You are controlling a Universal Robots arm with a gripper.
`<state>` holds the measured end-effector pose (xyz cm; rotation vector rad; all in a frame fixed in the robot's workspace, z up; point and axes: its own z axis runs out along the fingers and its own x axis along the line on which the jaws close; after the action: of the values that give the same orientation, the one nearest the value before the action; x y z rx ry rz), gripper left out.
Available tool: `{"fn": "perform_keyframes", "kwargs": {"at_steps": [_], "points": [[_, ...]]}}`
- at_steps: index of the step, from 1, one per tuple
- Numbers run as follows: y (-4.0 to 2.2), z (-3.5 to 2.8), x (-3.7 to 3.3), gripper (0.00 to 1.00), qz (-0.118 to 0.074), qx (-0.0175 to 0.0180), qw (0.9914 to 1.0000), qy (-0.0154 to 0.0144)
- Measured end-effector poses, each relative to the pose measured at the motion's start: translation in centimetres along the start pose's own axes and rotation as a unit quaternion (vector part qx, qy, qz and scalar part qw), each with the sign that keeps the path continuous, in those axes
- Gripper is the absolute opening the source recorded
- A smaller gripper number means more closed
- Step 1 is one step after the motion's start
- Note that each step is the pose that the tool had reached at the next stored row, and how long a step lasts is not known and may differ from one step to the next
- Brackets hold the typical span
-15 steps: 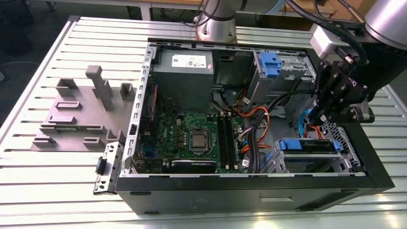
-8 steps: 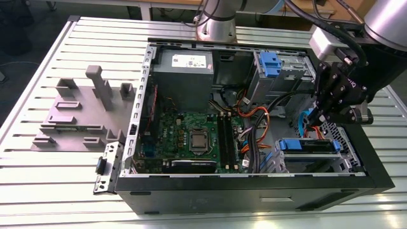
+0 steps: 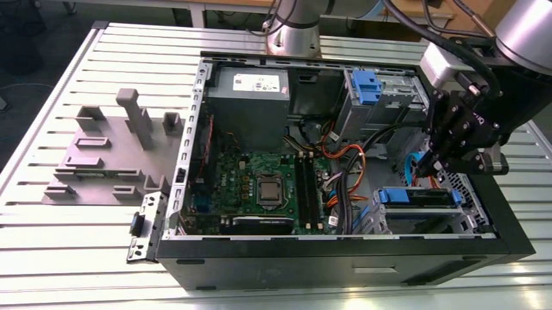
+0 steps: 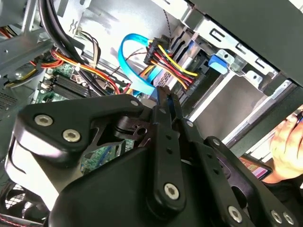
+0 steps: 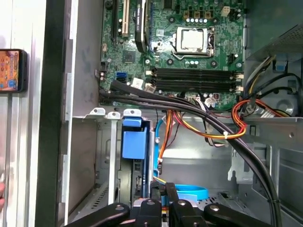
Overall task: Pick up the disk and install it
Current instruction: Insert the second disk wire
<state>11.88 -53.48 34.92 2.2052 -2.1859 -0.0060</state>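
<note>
- Shows an open computer case [image 3: 345, 259] lying on a slatted metal table [image 3: 77, 239], with the green motherboard [image 3: 258, 187] facing up
- Puts the gripper [image 3: 430, 170] inside the case at the exterior view's right, just above the near drive cage [image 3: 379, 219]
- In both wrist views, has the fingers [image 4: 162, 101] nearly closed, with a light-blue flat cable clamped between them
- Finds the disk [image 3: 418, 197] seated in that cage, blue frame outward, under the fingertips
- In the first wrist view, sets the disk's blue frame end [image 5: 134, 137] in the cage slot, near a light-blue flat cable [image 5: 191, 193]
- In the second wrist view, catches red, yellow and black power wires [image 4: 173, 56] beyond the fingertips
- Leaves a grey moulded fixture [image 3: 112, 148] on the table at the exterior view's left, outside the case
- Shows a person's hand [image 4: 289, 137] beyond the case wall
</note>
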Motion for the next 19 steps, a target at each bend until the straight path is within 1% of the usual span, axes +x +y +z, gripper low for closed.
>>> {"fn": "perform_keyframes", "kwargs": {"at_steps": [2,5,7,11,16,19], "points": [[0.06,0.11,0.19,0.16,-0.001,0.0033,0.99999,0.0000],[0.14,0.27,0.46,0.16,-0.003,0.0099,0.99995,0.0002],[0.28,0.38,0.75,0.16,-0.004,0.0123,0.99992,0.0001],[0.59,0.47,1.06,0.16,-0.004,0.0126,0.99991,0.0002],[0.62,0.61,1.67,0.16,-0.004,0.0126,0.99991,0.0003],[0.63,0.75,1.89,0.16,-0.004,0.0126,0.99991,0.0003]]}}
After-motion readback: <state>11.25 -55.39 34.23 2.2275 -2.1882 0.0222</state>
